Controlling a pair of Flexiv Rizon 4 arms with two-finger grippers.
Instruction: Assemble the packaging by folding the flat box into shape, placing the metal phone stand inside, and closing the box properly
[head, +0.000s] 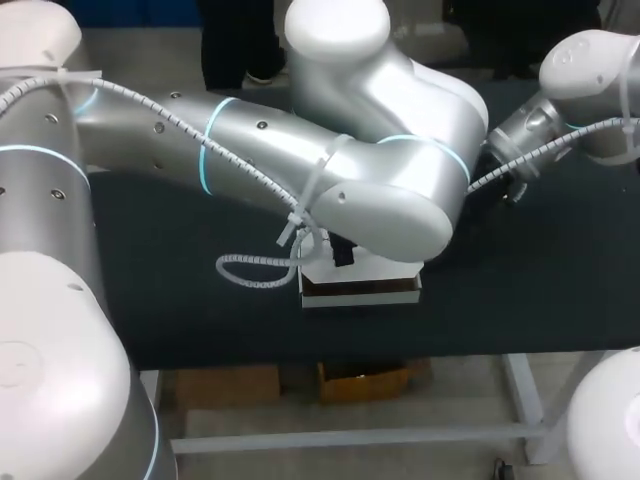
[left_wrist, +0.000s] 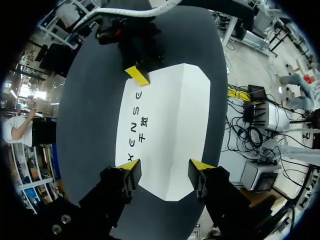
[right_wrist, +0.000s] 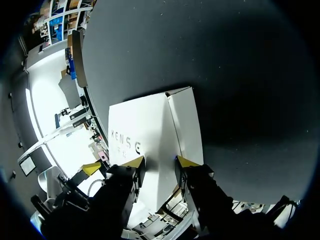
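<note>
The white box (head: 360, 272) lies on the dark table (head: 530, 290), with a brown strip along its front side. My left arm (head: 300, 150) crosses over it and hides most of both grippers in the head view. In the left wrist view my left gripper (left_wrist: 165, 165) stands open just over the near end of the box (left_wrist: 165, 125). One yellow fingertip (left_wrist: 137, 75) of my right gripper touches the far end. In the right wrist view my right gripper (right_wrist: 160, 161) is open, its tips over the box's (right_wrist: 145, 135) top beside a folded side panel. No phone stand is visible.
A loop of white cable sleeve (head: 250, 272) hangs from my left arm just left of the box. The table's front edge (head: 400, 352) runs close below the box. My right arm (head: 560, 120) comes in from the back right.
</note>
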